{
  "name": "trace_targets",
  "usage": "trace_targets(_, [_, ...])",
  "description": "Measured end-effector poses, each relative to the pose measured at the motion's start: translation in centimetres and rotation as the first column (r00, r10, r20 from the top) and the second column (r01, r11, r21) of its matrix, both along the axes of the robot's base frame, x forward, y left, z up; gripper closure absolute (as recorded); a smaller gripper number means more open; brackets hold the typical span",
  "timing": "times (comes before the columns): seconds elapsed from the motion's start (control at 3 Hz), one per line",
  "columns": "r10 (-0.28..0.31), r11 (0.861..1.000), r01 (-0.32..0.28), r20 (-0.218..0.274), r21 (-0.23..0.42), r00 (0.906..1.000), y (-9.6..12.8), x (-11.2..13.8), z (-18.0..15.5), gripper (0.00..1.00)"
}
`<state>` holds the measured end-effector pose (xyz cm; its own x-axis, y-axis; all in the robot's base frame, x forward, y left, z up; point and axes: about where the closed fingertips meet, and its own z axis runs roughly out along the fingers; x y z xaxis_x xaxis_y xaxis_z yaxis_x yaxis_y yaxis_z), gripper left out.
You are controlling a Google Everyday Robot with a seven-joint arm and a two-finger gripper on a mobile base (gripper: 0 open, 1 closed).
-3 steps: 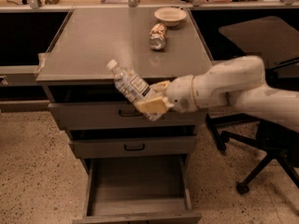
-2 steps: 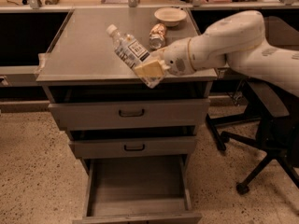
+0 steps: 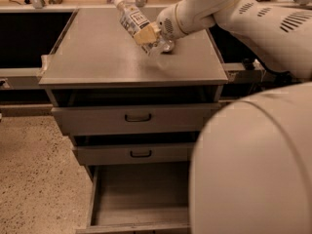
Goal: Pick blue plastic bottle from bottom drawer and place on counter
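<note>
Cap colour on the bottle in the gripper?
White, on a clear bottle with a pale label; camera view. The gripper holds it over the counter.

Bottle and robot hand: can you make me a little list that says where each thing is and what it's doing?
bottle: blue plastic bottle, tilted, white cap pointing up and back-left
hand: hand, shut on the bottle's lower half, above the back right of the counter
counter: counter, under the bottle; touching or not, cannot tell
bottom drawer: bottom drawer, open, no bottle in the part that shows
upper drawers: upper drawers, both shut
</note>
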<state>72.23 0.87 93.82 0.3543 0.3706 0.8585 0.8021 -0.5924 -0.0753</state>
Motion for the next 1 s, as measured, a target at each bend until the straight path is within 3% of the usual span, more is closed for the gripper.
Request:
trace_targets(0.33, [-0.101,0.995,0.098,-0.107,-0.032,0.9891,1.7,4.1,-2.0,0.81])
trace_targets(0.67, [-0.238,0.971,0.234,-0.268,-0.047,0.9335,2.4,6.7,-5.2,0.5])
trace_targets(1.0, [-0.235,0.971,0.235,-0.277,-0.035,0.9317,2.8,6.5,-5.0,0.27])
